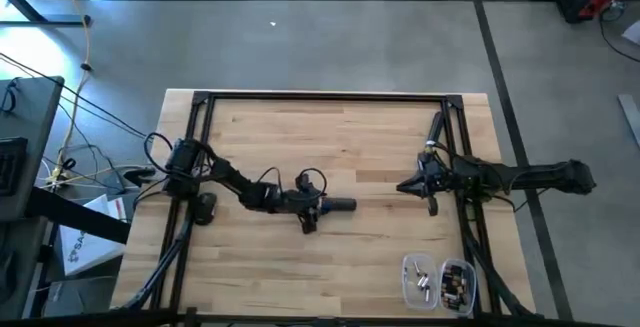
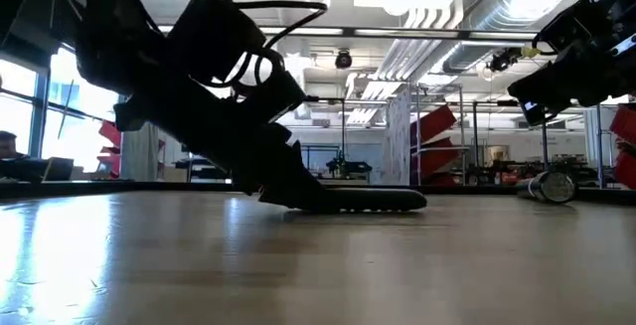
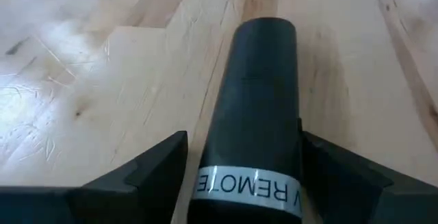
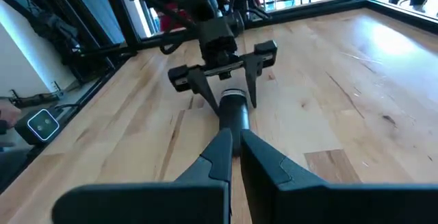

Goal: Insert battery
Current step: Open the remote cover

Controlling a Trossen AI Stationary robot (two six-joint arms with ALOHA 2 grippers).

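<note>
Remote: dark cylinder lying flat at tabletop centre, left gripper straddling its nine-o'clock end, fingers spread, apparently steadying it for loading. Right gripper, three o'clock, fingers nearly together, empty. Battery container, five o'clock, untouched.

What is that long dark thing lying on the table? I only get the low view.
Observer: A remote. The left wrist view shows a label on it reading REMOTE.
Operator: Is anything holding it?
Observer: Not gripping it. In the right wrist view the left gripper straddles it, one open finger on each side.
Operator: And the dark shape at my top right?
Observer: That is the right gripper. Its own wrist view shows it shut, holding nothing and pointing at the remote.
</note>
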